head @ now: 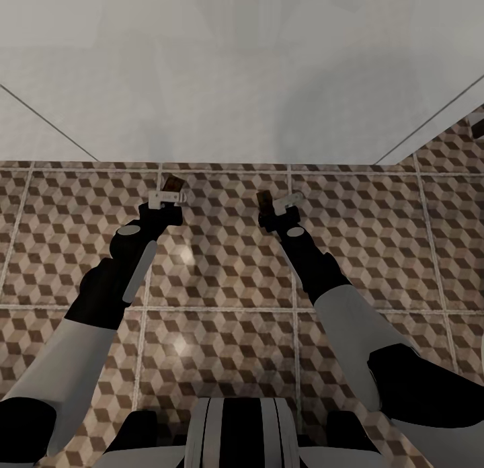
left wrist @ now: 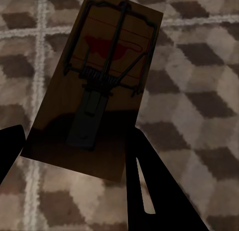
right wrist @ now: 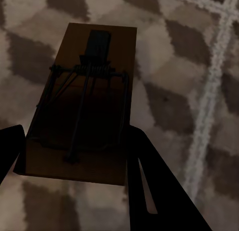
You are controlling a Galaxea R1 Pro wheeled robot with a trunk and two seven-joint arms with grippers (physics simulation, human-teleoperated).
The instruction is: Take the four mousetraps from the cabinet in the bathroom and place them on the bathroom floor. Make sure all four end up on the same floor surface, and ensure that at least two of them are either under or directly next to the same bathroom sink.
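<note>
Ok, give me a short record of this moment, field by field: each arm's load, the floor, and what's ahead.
left gripper: shut on left mousetrap, fingers at its near end
right gripper: shut on right mousetrap
bathroom floor: cube-pattern tiles, below both traps
ahead: pale, box-like fixture with seams

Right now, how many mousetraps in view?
2. One mousetrap held in the left gripper, one in the right gripper, both above the tiled floor. Others may be out of frame.

One mousetrap (head: 174, 183) left, another mousetrap (head: 264, 200) right, both above bathroom floor (head: 222, 266).
</note>
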